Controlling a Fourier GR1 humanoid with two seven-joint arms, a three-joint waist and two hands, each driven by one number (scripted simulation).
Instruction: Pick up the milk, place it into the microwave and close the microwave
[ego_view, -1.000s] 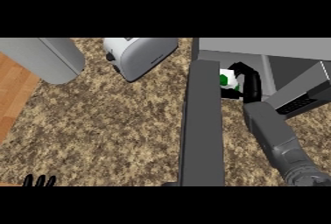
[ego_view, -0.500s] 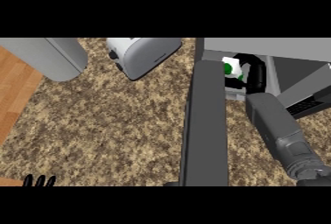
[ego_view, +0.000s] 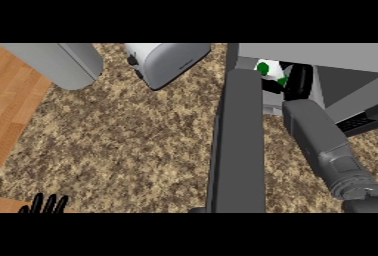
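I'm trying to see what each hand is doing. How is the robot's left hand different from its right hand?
The left hand only peeks in at the bottom corner, fingers straight up; the right hand reaches into the microwave. The left hand holds nothing; the right hand's fingers curl round the milk. Both hands are black.

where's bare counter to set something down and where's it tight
Free: the wide counter stretch bounded by the toaster above, the open microwave door at right and the resting left hand below. Crowded: inside the microwave, where the right hand and milk fill the opening.
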